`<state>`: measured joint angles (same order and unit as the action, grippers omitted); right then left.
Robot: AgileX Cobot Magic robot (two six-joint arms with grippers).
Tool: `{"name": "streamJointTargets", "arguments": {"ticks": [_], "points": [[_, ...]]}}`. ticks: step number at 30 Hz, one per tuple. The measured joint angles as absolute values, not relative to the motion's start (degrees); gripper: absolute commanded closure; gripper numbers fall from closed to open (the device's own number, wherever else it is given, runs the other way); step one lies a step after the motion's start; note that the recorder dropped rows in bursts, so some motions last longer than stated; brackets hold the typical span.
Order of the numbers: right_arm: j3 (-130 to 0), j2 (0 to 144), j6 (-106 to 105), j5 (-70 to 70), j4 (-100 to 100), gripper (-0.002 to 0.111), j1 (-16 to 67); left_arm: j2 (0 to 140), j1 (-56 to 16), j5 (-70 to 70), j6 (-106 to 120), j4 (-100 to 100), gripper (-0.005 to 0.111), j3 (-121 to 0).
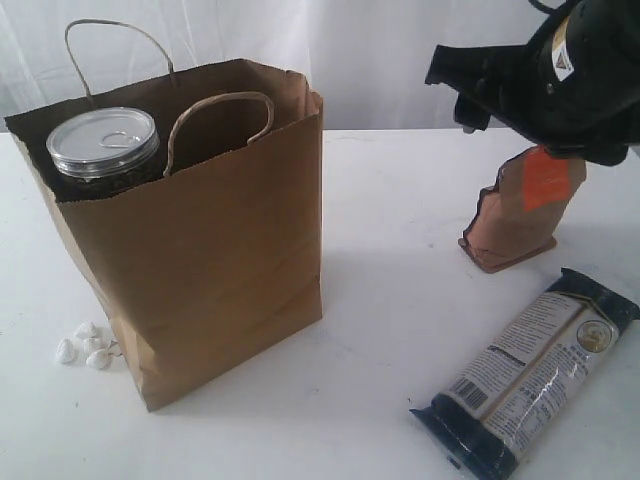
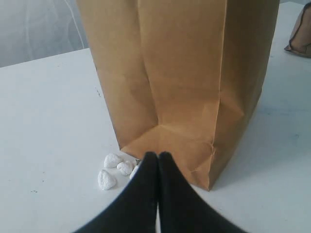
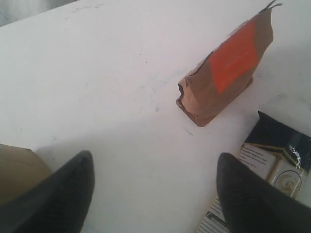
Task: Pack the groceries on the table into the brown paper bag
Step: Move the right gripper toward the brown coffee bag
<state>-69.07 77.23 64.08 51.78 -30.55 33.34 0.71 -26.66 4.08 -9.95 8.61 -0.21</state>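
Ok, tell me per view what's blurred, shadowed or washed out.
Exterior view: backdrop washed out, brown paper bag throws a soft shadow on the table. Left wrist view: shut left tool is a featureless black shape. Right wrist view: right tool's fingers blurred, pouch sharper.

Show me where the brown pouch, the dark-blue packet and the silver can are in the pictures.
brown pouch (image 1: 512, 225), exterior view, on its brown front below the orange label.
dark-blue packet (image 1: 528, 372), exterior view, on the pale middle of its wrapper.
silver can (image 1: 103, 135), exterior view, on its pull-tab lid.
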Motion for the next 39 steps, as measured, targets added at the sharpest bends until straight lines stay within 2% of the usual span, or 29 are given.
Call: {"name": "streamJointTargets", "arguments": {"ticks": [20,35,39], "points": [[-67.4,77.4,61.6,52.0,-32.0,0.042,33.2,0.7,-26.7,4.1,-9.9,8.6,0.107,-0.2],[-67.4,77.4,67.7,62.2,-38.8,0.042,33.2,0.7,-26.7,4.1,-9.9,8.6,0.107,-0.2],[-67.4,77.4,58.4,61.2,-36.6,0.043,33.2,0.7,-26.7,4.1,-9.9,8.6,0.107,-0.2]]}}
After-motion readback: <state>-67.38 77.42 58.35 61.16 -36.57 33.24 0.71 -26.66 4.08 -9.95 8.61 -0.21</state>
